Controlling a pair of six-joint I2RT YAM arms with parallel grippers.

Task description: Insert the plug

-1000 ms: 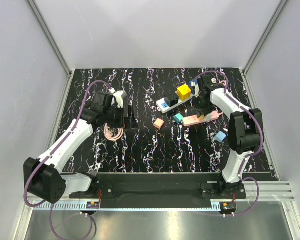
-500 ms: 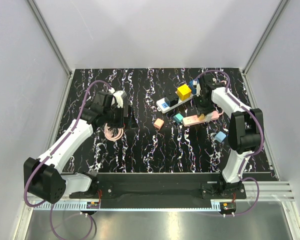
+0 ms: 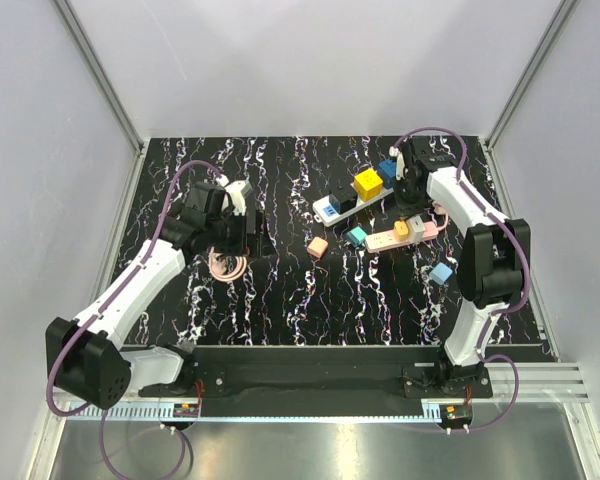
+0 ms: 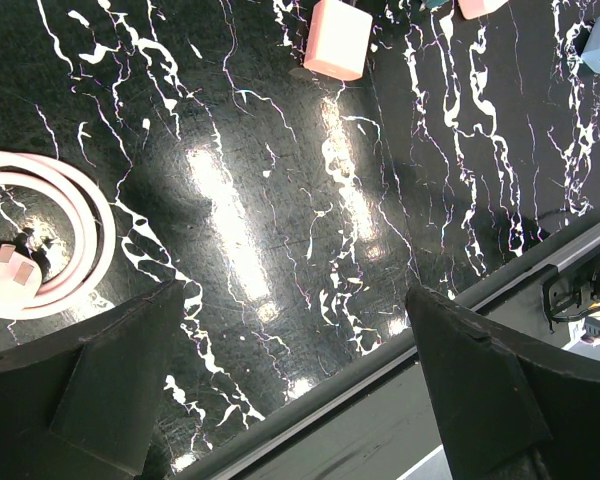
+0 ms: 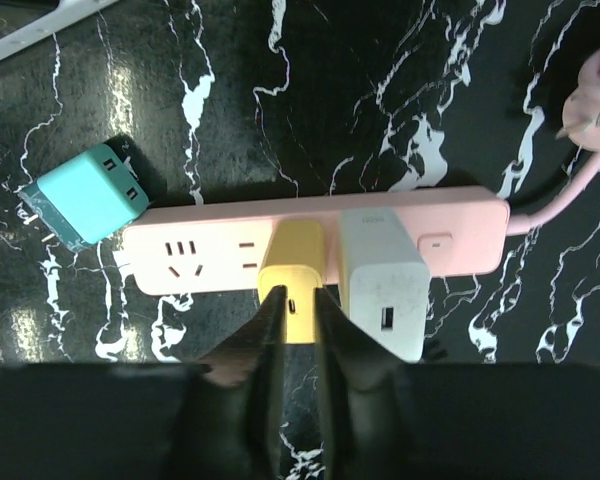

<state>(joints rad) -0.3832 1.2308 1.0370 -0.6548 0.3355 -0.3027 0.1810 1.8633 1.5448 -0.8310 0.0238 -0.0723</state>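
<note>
A pink power strip [image 3: 427, 231] lies at the right of the table and shows in the right wrist view [image 5: 200, 255]. A yellow plug [image 5: 292, 262] sits in its middle socket, beside a white adapter [image 5: 383, 290]; the top view shows the plug [image 3: 402, 228] too. My right gripper [image 5: 293, 295] hovers above the plug with its fingers almost together and nothing between them; in the top view it [image 3: 412, 195] is just behind the strip. My left gripper [image 3: 246, 226] is wide open and empty over the left of the table [image 4: 300, 400].
A teal adapter [image 5: 85, 193] lies at the strip's left end. A pink cube [image 3: 317, 247] and a blue cube [image 3: 441, 273] lie loose. A white power strip [image 3: 332, 209] carries a yellow block [image 3: 368, 183]. A pink cable coil [image 4: 70, 240] lies under the left arm.
My right gripper has drawn back from the pink strip toward the far side, leaving the yellow plug seated in it. The left arm has not moved.
</note>
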